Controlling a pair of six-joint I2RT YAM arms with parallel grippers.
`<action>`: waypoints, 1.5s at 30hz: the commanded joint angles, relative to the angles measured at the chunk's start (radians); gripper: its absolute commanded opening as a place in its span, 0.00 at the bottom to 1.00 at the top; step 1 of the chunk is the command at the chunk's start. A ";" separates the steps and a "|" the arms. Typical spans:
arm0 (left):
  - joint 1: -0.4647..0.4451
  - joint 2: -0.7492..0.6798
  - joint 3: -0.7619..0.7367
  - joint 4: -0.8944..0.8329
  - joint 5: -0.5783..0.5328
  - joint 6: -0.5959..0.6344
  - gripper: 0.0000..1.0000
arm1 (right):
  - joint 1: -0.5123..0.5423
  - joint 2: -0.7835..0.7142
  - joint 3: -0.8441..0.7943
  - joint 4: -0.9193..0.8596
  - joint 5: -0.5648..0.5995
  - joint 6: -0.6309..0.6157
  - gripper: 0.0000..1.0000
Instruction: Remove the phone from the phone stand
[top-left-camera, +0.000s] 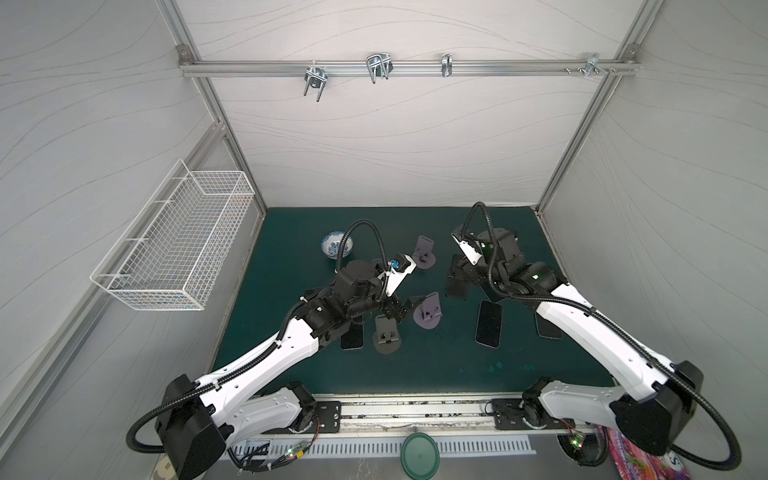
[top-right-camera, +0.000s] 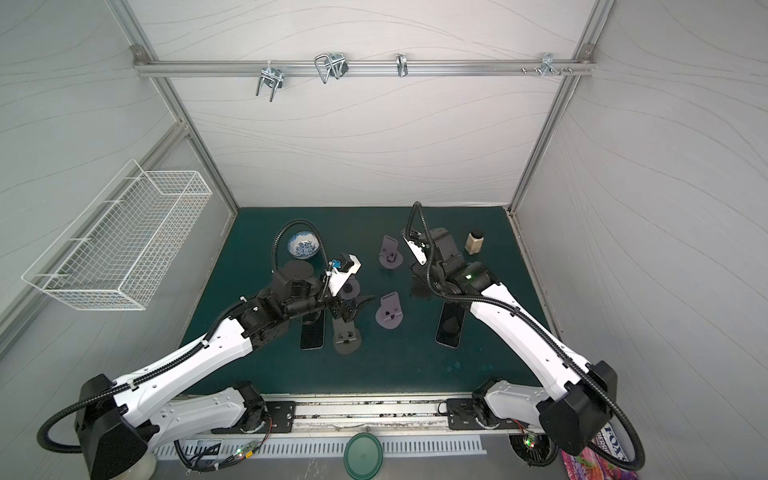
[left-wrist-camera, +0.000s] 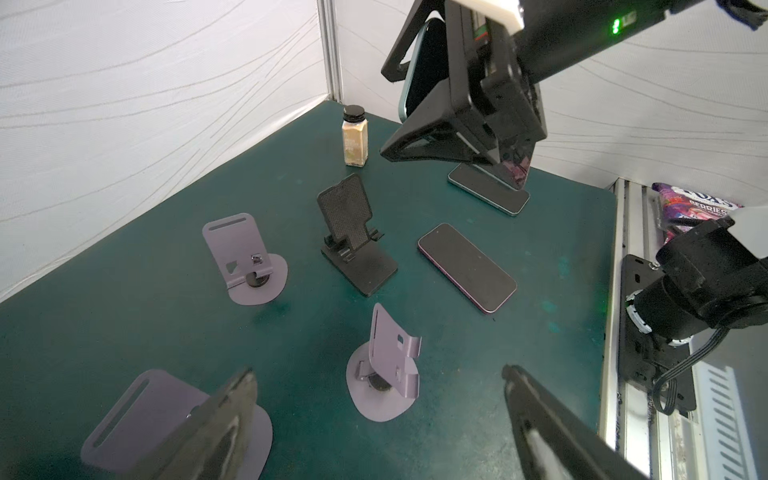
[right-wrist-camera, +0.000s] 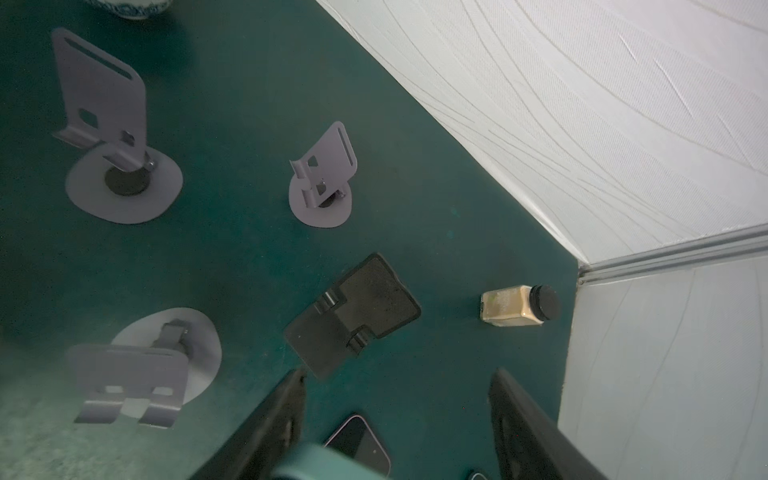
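Above the bench (left-wrist-camera: 124, 324): teal phone (left-wrist-camera: 424, 70) off the black phone stand (left-wrist-camera: 353, 237)

Right claw (right-wrist-camera: 399, 376) was clamped on the teal phone, holding it in the air, well apart from the black phone stand, which stood on the bench. Left claw (top-left-camera: 400, 311) hung wide open, gripping nothing, near a purple stand (left-wrist-camera: 386, 365). A spice jar (left-wrist-camera: 354, 137) stood by the back wall.
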 joint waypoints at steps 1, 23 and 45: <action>-0.023 0.016 0.061 0.011 -0.007 0.031 0.94 | -0.017 -0.056 0.011 -0.042 -0.052 0.101 0.43; -0.104 0.054 0.121 0.015 -0.015 0.042 0.94 | -0.067 -0.161 -0.044 -0.154 -0.171 0.395 0.43; -0.108 0.042 0.108 -0.004 -0.015 0.043 0.94 | -0.141 -0.212 -0.144 -0.143 -0.393 0.563 0.42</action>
